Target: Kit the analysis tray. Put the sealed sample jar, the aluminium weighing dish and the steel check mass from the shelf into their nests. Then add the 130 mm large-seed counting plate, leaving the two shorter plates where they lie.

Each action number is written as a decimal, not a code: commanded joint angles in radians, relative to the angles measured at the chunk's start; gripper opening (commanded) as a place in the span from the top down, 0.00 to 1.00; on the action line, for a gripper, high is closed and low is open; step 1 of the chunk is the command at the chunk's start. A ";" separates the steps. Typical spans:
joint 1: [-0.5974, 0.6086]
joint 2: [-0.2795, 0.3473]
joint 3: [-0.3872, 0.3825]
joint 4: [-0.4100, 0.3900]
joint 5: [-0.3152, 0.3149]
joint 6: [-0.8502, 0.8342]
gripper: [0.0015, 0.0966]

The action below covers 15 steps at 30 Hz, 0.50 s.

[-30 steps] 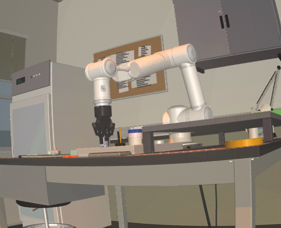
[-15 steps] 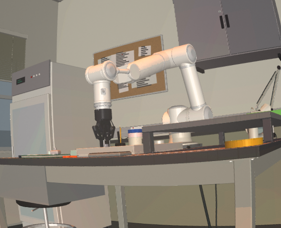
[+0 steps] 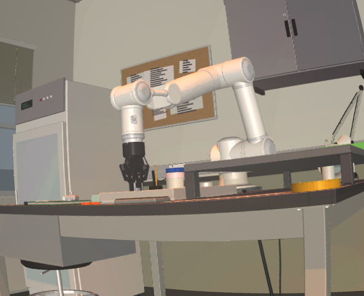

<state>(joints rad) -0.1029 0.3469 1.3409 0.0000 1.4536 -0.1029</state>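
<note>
Whatever my gripper [image 3: 135, 188] holds is hidden between its fingertips, which dip down onto the pale analysis tray [image 3: 140, 194] at the left of the bench; the fingers are closed on a small item I cannot make out from this low angle. A flat grey plate [image 3: 142, 200] lies along the tray's near edge. The raised dark shelf [image 3: 280, 159] stands to the right, its top seen edge-on. A jar with a blue lid and a pink band [image 3: 175, 177] stands behind the tray, next to the shelf's left leg.
Behind the tray stand a pencil holder [image 3: 155, 181] and the arm's white base [image 3: 236, 159]. A tall cabinet [image 3: 45, 143] fills the left. A green board [image 3: 54, 202] and an orange piece [image 3: 90, 203] lie left of the tray. A yellow ring [image 3: 315, 185] sits under the shelf.
</note>
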 commanded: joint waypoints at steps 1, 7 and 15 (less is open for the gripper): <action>0.000 -0.001 -0.002 0.000 0.000 0.000 0.93; 0.000 -0.001 -0.002 0.000 0.000 0.000 0.93; 0.000 -0.001 -0.002 0.000 0.000 0.000 0.78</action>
<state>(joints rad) -0.1029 0.3470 1.3410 0.0000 1.4536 -0.1029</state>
